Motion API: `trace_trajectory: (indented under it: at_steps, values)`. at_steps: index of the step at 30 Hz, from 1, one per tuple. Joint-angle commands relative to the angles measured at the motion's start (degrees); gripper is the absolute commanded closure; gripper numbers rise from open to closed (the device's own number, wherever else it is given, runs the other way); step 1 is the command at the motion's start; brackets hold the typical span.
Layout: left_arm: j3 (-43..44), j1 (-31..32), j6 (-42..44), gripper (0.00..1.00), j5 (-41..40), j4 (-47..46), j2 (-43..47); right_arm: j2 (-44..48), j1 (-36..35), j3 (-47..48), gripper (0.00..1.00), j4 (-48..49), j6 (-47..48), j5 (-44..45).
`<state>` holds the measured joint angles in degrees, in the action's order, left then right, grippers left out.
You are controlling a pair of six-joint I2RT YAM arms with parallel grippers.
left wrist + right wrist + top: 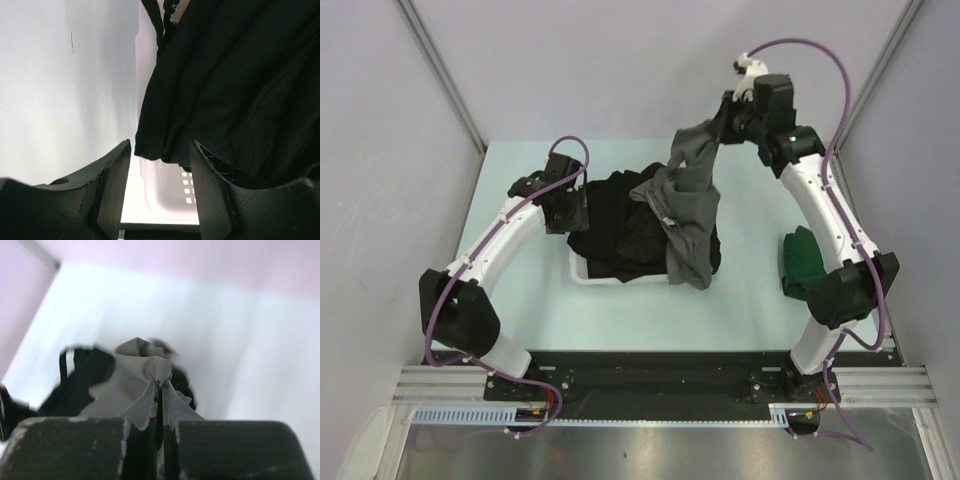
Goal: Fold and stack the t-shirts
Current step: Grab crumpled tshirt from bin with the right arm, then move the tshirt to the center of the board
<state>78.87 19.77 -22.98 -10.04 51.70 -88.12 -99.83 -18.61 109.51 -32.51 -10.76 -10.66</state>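
My right gripper [718, 128] is raised at the back right and shut on a bunched fold of the charcoal grey t-shirt [685, 205]. The shirt hangs down from it onto the pile. In the right wrist view the jaws [160, 385] pinch grey cloth [130, 380]. Black t-shirts [615, 225] are heaped in the white basket [582, 275]. A dark green t-shirt [802, 262] lies folded at the right. My left gripper [570, 212] stands open at the basket's left side. In its wrist view a black shirt's edge [225, 80] hangs just above the gap between its jaws [160, 170].
The white basket's perforated wall [170, 195] lies below the left fingers. A small white label [179, 12] shows on the grey cloth. Pale walls close in the table on the left, back and right. The arm bases stand at the near edge.
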Motion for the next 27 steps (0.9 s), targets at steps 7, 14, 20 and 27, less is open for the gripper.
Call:
trace_trajectory:
  at_steps: [7,14,20,27]
  values:
    - [0.14,0.27,0.48,0.44,0.55,-0.64,0.93,0.78,8.23,14.58,1.00,9.48,2.77,7.58]
    - [-0.56,0.27,0.83,0.44,0.38,-0.73,1.19,2.80,12.98,15.91,1.00,10.10,3.29,7.23]
    - [-0.47,0.27,1.62,0.44,-0.24,-1.08,1.02,6.49,15.44,12.92,1.00,10.19,4.87,9.51]
    - [4.36,0.27,2.24,0.44,1.25,0.06,-2.59,11.15,19.91,6.59,1.00,10.01,7.51,14.69]
